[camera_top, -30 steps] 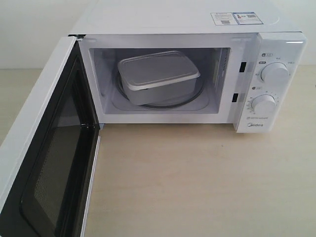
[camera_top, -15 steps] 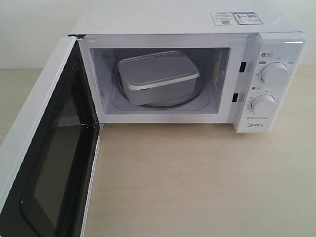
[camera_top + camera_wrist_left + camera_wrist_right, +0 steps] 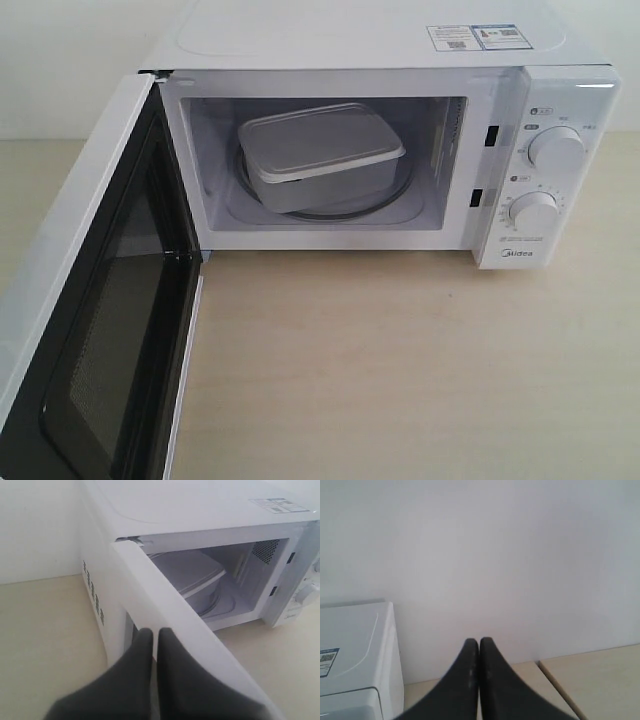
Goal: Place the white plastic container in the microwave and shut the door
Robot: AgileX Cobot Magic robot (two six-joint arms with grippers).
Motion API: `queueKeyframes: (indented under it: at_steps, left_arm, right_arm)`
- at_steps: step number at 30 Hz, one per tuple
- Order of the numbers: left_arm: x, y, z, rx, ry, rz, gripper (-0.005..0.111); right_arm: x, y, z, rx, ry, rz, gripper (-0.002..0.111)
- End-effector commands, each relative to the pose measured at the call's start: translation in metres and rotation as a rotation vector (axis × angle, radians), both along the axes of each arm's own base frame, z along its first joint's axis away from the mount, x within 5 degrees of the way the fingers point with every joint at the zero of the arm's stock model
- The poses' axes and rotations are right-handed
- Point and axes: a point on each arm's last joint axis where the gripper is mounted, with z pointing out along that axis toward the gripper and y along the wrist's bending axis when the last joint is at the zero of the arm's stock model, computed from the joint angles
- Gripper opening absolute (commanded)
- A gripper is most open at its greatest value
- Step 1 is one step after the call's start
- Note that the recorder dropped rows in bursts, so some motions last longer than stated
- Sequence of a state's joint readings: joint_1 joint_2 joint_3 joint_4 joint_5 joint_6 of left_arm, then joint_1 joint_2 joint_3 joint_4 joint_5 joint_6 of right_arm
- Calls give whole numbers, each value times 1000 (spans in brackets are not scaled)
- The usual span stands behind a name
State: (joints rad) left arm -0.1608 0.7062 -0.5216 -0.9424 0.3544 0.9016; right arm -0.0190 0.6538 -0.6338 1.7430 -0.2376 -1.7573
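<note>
As ext. view shows, container (image 3: 320, 150): set on turntable (image 3: 397, 195) inside microwave (image 3: 560, 60).
Door (image 3: 100, 300): wide open.
L gripper (image 3: 156, 632): seen by wrist cam only; closed, empty, near door's outer face.
R gripper (image 3: 479, 641): wrist cam only; closed, empty.

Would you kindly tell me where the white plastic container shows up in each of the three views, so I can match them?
Exterior view: the white plastic container sits inside the microwave cavity, lid on.
Left wrist view: the container shows partly inside the cavity, past the open door.
Right wrist view: not in it.
Shared landmark: the sticker on the microwave's top, seen in all three views.
</note>
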Motion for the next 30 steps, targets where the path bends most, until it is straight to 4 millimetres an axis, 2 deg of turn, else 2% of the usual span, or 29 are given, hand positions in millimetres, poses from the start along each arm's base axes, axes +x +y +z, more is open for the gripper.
queueKeyframes:
  at_steps: [1,3,4,5,7,8,10,11,13,15,18,21,23,26,30]
  left_arm:
    - [-7,-11,7,-85,68,-115,4]
    - [-19,-20,22,2,100,-283,4]
    - [-21,-21,27,19,110,-311,4]
    - [-24,-19,38,48,155,-307,4]
    - [-22,-9,42,152,271,-225,4]
    - [-18,-1,39,233,392,-158,4]
    - [-12,3,31,275,556,-111,4]
    - [-8,2,28,274,575,-114,4]
    - [3,-4,21,235,638,-140,4]
    - [18,-7,11,247,689,-167,4]
    - [23,-7,9,253,670,-164,4]
    - [24,-9,9,232,679,-173,4]
    - [24,-11,9,211,681,-179,4]
    - [24,-15,11,165,676,-205,4]
    - [22,-23,15,126,642,-287,4]
  right_arm:
    - [-1,0,3,2,-11,5,0]
    - [0,7,3,-6,-14,64,0]
    - [1,11,4,-18,-16,98,0]
    - [2,22,5,-71,-23,206,0]
    - [1,33,5,-115,-28,293,0]
    - [1,33,5,-118,-18,275,0]
    - [1,26,3,-110,7,190,0]
    - [1,25,2,-108,13,173,0]
    - [0,32,-2,-109,12,233,0]
    - [-8,43,-26,-44,33,365,0]
    - [-26,39,-43,6,16,367,0]
    - [-52,37,-41,56,-96,419,0]
    - [-61,38,-38,56,-143,454,0]
    - [-69,38,-35,73,-185,482,0]
    - [-70,40,-34,109,-191,506,0]
